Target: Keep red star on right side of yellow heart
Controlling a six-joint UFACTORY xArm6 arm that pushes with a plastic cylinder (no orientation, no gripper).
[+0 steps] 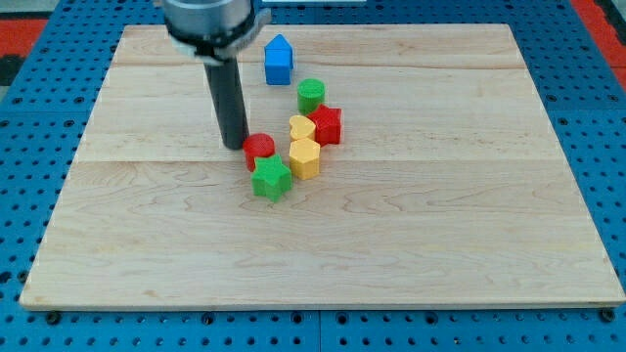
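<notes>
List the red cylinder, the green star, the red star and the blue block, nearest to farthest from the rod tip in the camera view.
From my tip:
1. Red cylinder, just to the view's right of it.
2. Green star, lower right.
3 and 4. Blue block, toward the view's top, and red star, further right: too close to call.
</notes>
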